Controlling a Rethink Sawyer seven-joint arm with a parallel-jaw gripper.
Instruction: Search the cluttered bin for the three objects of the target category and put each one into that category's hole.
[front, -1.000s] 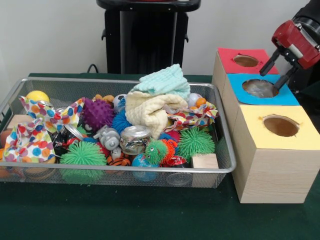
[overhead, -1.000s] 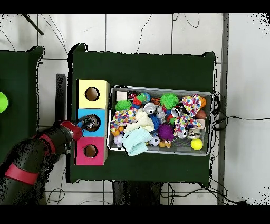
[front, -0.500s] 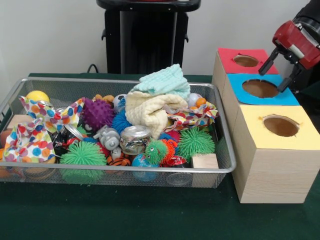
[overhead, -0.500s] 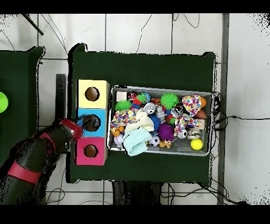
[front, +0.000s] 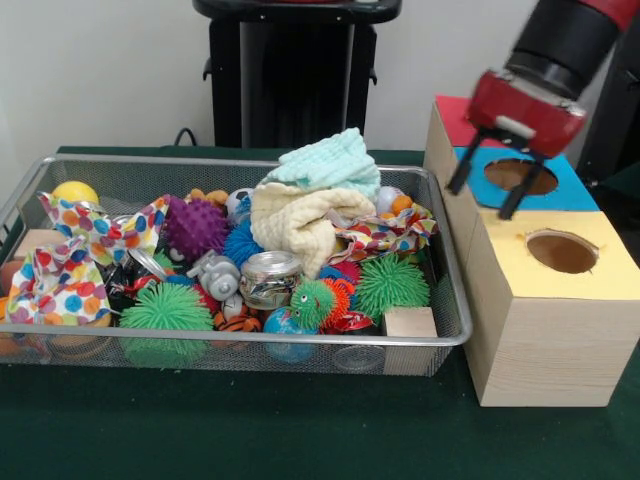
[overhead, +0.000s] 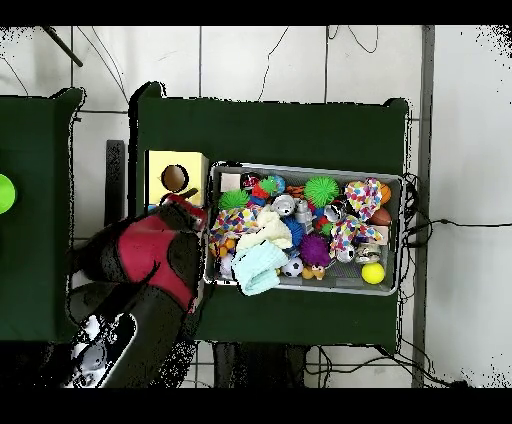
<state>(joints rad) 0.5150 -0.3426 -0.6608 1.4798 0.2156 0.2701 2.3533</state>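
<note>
Red and black robot arm's tool (front: 492, 186) hangs above near edge of blue-topped wooden box's round hole (front: 520, 176), fingers apart, empty. Silver wire-mesh bin (front: 300, 339) on green worktop (front: 250, 430) holds heaped clutter. Silver metal can lies mid-bin beside cream cloth (front: 300, 222). Risk: spiky rubber balls and cloth crowd it; tool could snag cloth or pinch a ball.

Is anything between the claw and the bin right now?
Nothing visible does. The open, empty claw hangs by the blue-topped wooden box's round hole, and only open air separates it from the silver wire-mesh bin beside the boxes.
</note>
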